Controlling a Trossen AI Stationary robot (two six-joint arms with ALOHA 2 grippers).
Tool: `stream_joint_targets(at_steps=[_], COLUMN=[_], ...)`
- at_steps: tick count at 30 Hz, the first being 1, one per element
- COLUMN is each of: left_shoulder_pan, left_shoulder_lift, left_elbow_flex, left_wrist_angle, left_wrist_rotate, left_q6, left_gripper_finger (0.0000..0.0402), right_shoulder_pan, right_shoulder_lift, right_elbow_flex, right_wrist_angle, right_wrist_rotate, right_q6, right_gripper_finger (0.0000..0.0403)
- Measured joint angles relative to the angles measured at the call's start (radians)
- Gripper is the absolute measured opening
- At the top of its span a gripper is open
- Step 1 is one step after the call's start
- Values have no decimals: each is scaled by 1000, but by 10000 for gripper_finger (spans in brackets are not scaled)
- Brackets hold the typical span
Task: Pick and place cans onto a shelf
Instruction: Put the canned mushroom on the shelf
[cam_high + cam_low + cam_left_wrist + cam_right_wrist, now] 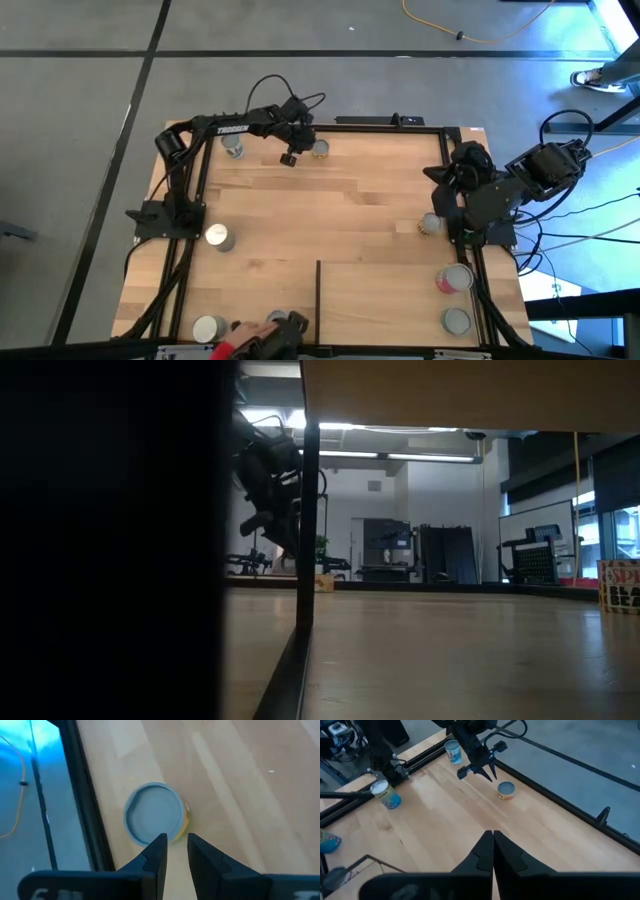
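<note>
A low can (320,149) with a grey top and yellow side stands upright on the table near its far edge, beside the black rail. My left gripper (290,158) hangs just left of it, above the table, pointing slantwise down. In the left wrist view its open fingers (175,837) stand close before the can (154,812), with nothing between them. The right wrist view shows the left gripper (490,774) clear of the can (506,790). My right gripper (493,834) is shut on nothing, high over the table's right side. The shelf (400,300) at the near right bears two cans (455,279) (457,320).
More cans stand at the far left (233,146), the left (217,237), the near left (208,328) and beside the right arm (432,224). A person's hand in a red sleeve (250,335) reaches in at the near edge. Black rails (190,250) frame the table.
</note>
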Motion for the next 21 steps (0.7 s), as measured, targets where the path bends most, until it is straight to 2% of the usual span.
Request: stream_joint_targets(at_steps=[21], left_shoulder_pan=[6], left_shoulder_lift=[84], left_elbow_flex=[0], left_wrist_angle=[104], left_wrist_rotate=[49], left_q6=[100], left_gripper_finger=[69], right_shoulder_pan=[0], right_shoulder_lift=[0], right_elbow_flex=[0], right_wrist_angle=[9], right_wrist_rotate=[16], right_q6=[52], right_gripper_finger=[4])
